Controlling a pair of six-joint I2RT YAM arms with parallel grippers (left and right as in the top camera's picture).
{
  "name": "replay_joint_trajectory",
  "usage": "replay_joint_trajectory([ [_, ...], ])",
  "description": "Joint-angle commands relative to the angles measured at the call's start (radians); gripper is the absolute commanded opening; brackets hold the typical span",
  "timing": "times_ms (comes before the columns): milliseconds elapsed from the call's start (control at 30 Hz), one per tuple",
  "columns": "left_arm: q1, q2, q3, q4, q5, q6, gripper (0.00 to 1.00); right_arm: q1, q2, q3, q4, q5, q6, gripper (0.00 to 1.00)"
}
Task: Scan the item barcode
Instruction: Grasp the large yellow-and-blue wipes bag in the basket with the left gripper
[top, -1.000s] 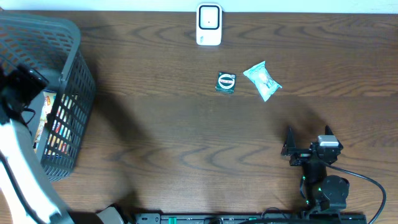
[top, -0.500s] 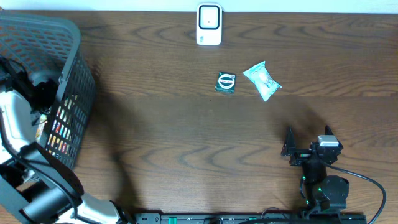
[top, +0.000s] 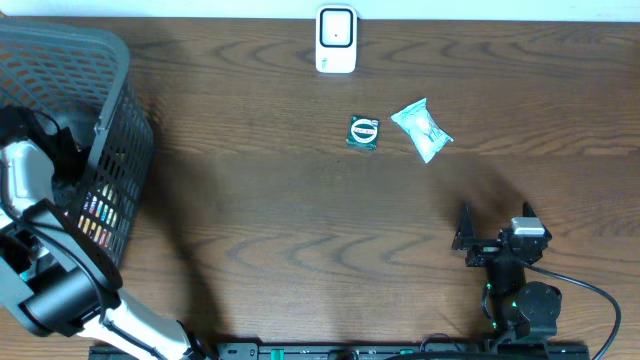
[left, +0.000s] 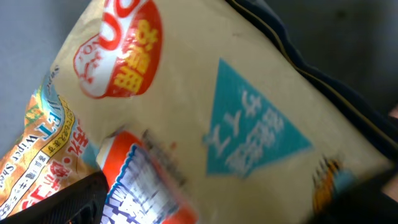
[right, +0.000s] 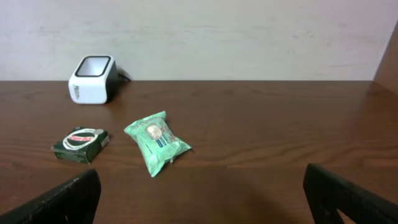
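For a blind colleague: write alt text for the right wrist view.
A brown wooden table holds a light green packet, a dark green box to its left and a white scanner behind them by a pale wall. The open right pincer's dark fingertips frame the bottom corners.

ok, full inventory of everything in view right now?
scanner: one, white, far edge of table, centre
box: one, dark green, mid table, beside the packet
packet: one, light green, mid table
basket: one, grey mesh, left end of table
packs: several, count unclear, cream, orange and red print, inside the basket
table: one, dark brown wood
left gripper: one, black, open, inside the basket over the packs
right gripper: one, black, open, near edge at right, holding nothing
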Motion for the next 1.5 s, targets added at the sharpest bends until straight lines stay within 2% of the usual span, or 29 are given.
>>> replay_joint_trajectory([
  [0,0.002,0.061,-0.010,0.006,-0.086,-0.002,0.98,-0.008,-0.004,-0.002,-0.004,-0.002,0.010,0.99],
  [233,0.002,0.113,-0.012,0.043,-0.217,-0.033,1.00,-0.008,-0.004,-0.002,-0.004,-0.002,0.010,0.99],
  [300,0.002,0.114,-0.014,0.053,-0.271,-0.058,0.93,-0.008,-0.004,-0.002,-0.004,-0.002,0.010,0.99],
  [433,0.002,0.114,-0.019,0.069,-0.285,-0.063,0.68,-0.008,-0.004,-0.002,-0.004,-0.002,0.010,0.99],
  [567,0.002,0.114,-0.034,0.087,-0.284,-0.063,0.61,-0.008,-0.004,-0.002,-0.004,-0.002,0.010,0.99],
  [633,0.002,0.114,-0.048,0.097,-0.284,-0.063,0.51,-0.008,-0.004,-0.002,-0.004,-0.002,0.010,0.99],
  [667,0.002,0.114,-0.055,0.103,-0.284,-0.063,0.45,-0.008,-0.004,-0.002,-0.004,-0.002,0.010,0.99],
  [733,0.002,0.114,-0.070,0.118,-0.284,-0.063,0.25,-0.008,-0.004,-0.002,-0.004,-0.002,0.010,0.99],
  [767,0.002,0.114,-0.077,0.123,-0.284,-0.063,0.10,-0.008,-0.004,-0.002,-0.004,-0.002,0.010,0.99],
  [800,0.002,0.114,-0.085,0.127,-0.283,-0.066,0.07,-0.008,-0.004,-0.002,-0.004,-0.002,0.010,0.99],
  [900,0.002,0.114,-0.091,0.128,-0.280,-0.117,0.07,-0.008,-0.004,-0.002,-0.004,-0.002,0.010,0.99],
  [1033,0.002,0.085,-0.073,0.099,-0.280,-0.265,0.07,-0.008,-0.004,-0.002,-0.004,-0.002,0.010,0.99],
  [1233,0.002,-0.107,-0.047,0.074,-0.273,-0.498,0.07,-0.008,-0.004,-0.002,-0.004,-0.002,0.010,0.99],
  [1467,0.002,-0.408,-0.047,0.180,-0.073,-0.500,0.07,-0.008,-0.004,-0.002,-0.004,-0.002,0.010,0.99],
])
